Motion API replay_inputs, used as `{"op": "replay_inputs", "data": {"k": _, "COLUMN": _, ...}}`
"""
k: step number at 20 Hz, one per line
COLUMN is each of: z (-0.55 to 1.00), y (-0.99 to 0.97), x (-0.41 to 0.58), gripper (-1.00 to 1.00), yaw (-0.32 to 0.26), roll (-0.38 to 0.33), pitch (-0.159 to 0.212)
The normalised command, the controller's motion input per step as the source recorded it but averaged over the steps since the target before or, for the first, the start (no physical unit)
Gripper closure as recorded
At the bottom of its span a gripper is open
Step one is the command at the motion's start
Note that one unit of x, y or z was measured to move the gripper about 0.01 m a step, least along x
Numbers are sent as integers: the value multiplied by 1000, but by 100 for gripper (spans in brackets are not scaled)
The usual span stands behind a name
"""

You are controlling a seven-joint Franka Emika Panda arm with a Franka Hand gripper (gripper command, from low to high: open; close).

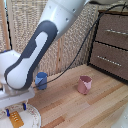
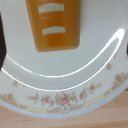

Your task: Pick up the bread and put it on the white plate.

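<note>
The toast (image 1: 16,118) is a small orange-brown slab lying flat on the white crockery (image 1: 33,118) at the exterior view's lower left. My clamp (image 1: 15,110) hangs just above it, open, its blue-tipped fingers standing to either side of the toast and apart from it. In the wrist view the toast (image 2: 54,25) rests on the plate's white surface inside the flower-patterned rim (image 2: 65,97). A dark finger (image 2: 2,52) shows only at the picture's edge, well clear of the slab. The worktable (image 1: 90,107) is light wooden planks.
A blue cup (image 1: 41,80) stands behind the plate, close to the arm. A pink cup (image 1: 84,84) sits further toward the exterior view's right. A dark brown drawer cabinet (image 1: 112,45) fills the right rear. A black cable runs from the arm through the air toward the cabinet.
</note>
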Motion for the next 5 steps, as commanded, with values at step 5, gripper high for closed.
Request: {"op": "replay_inputs", "data": {"k": 5, "z": 306, "y": -69, "x": 369, "gripper": -100, "yaw": 18, "roll": -12, "pitch": -287}}
